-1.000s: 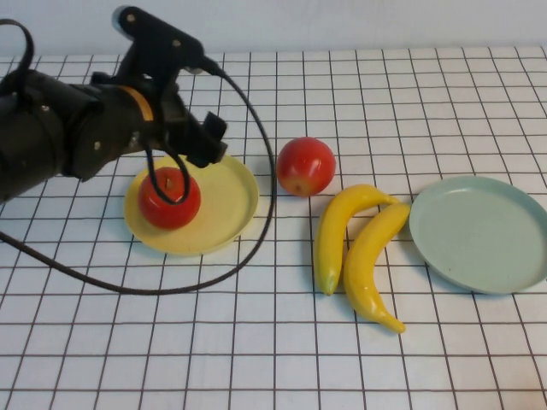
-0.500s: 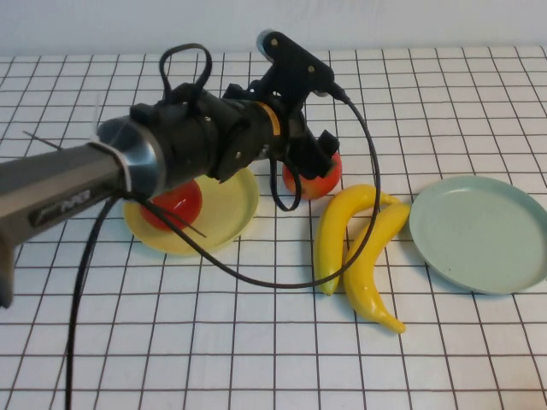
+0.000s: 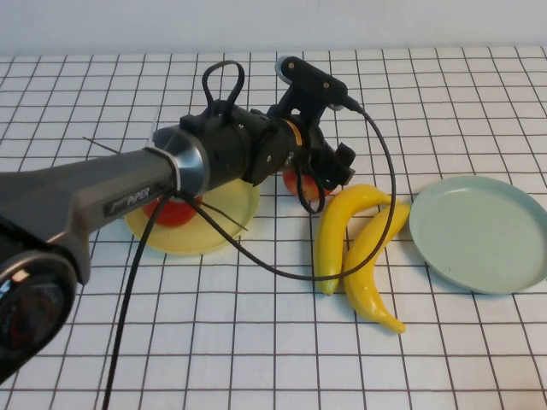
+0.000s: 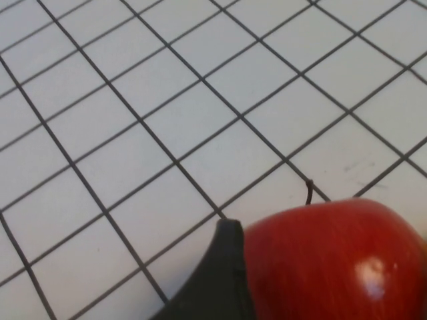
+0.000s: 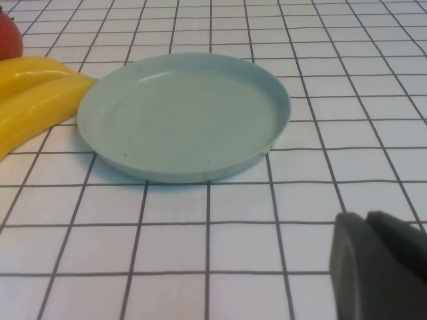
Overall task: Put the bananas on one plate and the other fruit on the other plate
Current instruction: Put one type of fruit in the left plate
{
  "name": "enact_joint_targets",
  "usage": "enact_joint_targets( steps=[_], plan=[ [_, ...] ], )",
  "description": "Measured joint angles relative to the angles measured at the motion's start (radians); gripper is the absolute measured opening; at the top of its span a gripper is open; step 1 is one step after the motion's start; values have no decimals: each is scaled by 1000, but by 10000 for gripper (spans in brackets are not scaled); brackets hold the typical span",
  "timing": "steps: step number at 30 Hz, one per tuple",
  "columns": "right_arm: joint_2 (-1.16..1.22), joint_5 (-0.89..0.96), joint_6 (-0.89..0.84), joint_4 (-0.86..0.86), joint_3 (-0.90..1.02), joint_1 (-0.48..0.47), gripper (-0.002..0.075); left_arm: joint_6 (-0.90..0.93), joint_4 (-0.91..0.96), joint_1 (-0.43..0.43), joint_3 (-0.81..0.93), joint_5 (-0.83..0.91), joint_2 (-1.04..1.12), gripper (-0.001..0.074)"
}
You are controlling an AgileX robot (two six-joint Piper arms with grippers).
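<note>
Left gripper [image 3: 329,166] spread wide around shiny round red apple [image 3: 301,182] on gridded table, between pale yellow round plate [image 3: 229,205] and glossy yellow plastic bananas [image 3: 346,243]. Risk: round apple rolls off finger [image 4: 213,280], bumps bananas. Right gripper [image 5: 383,263] shut, parked near pale teal round plate [image 5: 183,113].

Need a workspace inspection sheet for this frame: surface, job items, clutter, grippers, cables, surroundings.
Surface: white gridded table.
Job's things: one apple on the yellow plate; second apple on the table beside it; two bananas on the table, touching; teal plate empty.
Clutter: nothing seen.
Grippers: left gripper open, at the second apple; right gripper shut, low near the teal plate.
Cables: black cable loops off the left arm over the bananas.
Surroundings: pale wall behind.
</note>
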Motion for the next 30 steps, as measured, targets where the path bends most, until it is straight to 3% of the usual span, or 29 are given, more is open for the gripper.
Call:
enact_joint_targets(
  steps=[24, 30],
  plan=[
    [0, 0, 0, 0, 0, 0, -16, 11, -3, 0, -5, 53, 24, 667],
    [0, 0, 0, 0, 0, 0, -16, 11, -3, 2, -5, 82, 15, 577]
  ],
)
